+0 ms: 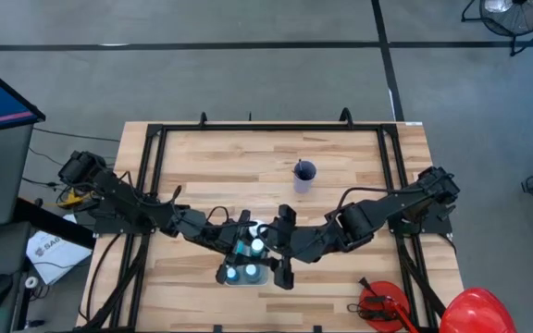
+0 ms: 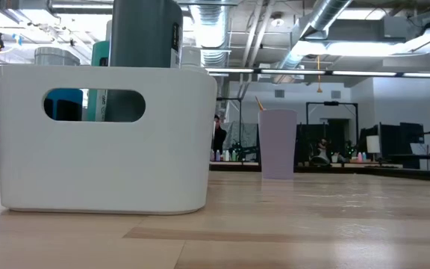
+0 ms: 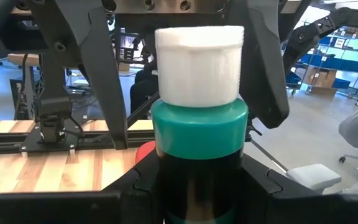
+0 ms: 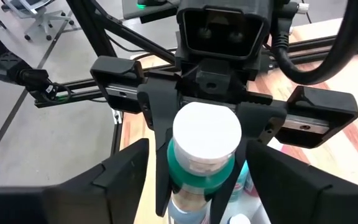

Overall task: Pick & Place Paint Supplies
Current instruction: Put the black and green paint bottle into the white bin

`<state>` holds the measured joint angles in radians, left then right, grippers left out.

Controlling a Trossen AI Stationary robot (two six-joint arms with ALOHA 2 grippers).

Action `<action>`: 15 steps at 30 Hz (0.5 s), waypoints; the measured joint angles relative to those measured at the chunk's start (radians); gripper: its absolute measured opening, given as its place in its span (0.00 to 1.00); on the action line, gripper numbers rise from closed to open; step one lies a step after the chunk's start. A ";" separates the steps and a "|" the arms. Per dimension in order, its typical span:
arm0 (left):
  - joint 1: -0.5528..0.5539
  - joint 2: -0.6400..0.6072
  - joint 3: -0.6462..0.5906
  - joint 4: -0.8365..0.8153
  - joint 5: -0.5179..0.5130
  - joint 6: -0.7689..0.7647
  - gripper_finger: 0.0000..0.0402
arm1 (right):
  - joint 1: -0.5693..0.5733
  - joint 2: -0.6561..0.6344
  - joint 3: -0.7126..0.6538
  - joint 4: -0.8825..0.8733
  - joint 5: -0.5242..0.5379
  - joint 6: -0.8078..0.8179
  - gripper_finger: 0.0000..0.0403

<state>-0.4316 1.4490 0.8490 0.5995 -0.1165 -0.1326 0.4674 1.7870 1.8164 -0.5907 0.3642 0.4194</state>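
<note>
Left gripper point(image 4: 207, 140) pinches a teal bottle point(image 3: 199, 134) above the bin point(image 2: 103, 138); right gripper point(image 1: 283, 248) spread alongside.

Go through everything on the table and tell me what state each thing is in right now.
Teal paint bottle: upright, white cap on, gripped.
Left gripper: shut on the teal paint bottle, over the bin.
Right gripper: beside it; fingers unclear.
White bin: upright, holding capped bottles.
Purple cup: upright, standing apart.
Red helmet: at the table's corner.
</note>
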 joint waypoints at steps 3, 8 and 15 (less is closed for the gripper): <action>0.000 0.000 0.000 0.000 0.000 0.000 0.29 | -0.005 0.000 0.000 0.000 0.000 0.000 0.62; 0.000 0.001 0.000 0.000 -0.004 0.000 0.29 | -0.005 0.001 0.000 0.018 0.002 -0.001 0.57; 0.000 0.001 -0.001 -0.001 -0.004 0.000 0.29 | -0.005 0.002 -0.009 0.015 0.002 -0.003 0.47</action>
<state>-0.4316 1.4502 0.8482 0.5983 -0.1204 -0.1326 0.4622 1.7889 1.8076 -0.5762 0.3666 0.4164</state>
